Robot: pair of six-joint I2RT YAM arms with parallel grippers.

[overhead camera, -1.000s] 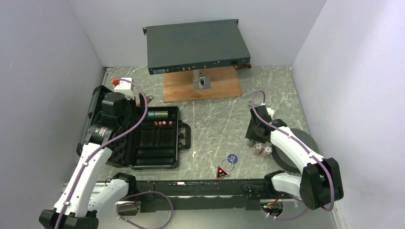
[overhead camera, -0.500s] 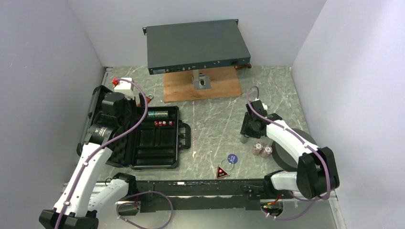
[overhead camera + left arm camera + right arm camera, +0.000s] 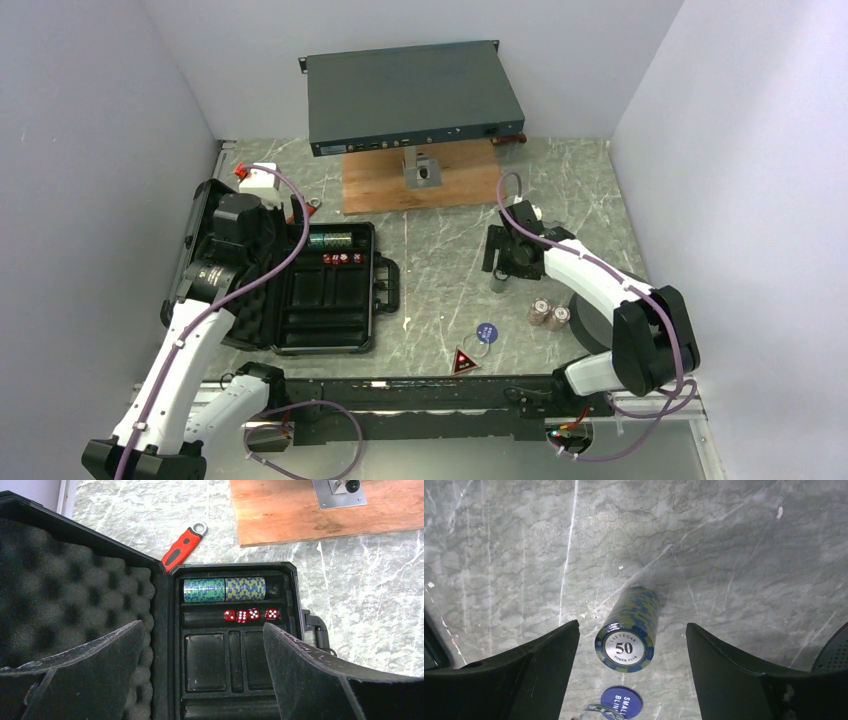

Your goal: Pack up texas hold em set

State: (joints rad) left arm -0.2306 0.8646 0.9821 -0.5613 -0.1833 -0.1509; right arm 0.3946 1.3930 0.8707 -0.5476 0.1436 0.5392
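My right hand (image 3: 632, 624) is apart, straddling the upright chip stack (image 3: 629, 630) without contact; I should centre, go low, clamp evenly so no chips spill, then carry to case (image 3: 335, 300).

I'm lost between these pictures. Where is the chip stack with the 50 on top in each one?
Top external: the 50 chip stack is just right of centre, a little above the blue disc.
Left wrist: not in it; the two other stacks there lie in the case.
Right wrist: mid-picture, with the blue disc right below it.
Shared landmark: the blue disc, seen in the top and right wrist views.
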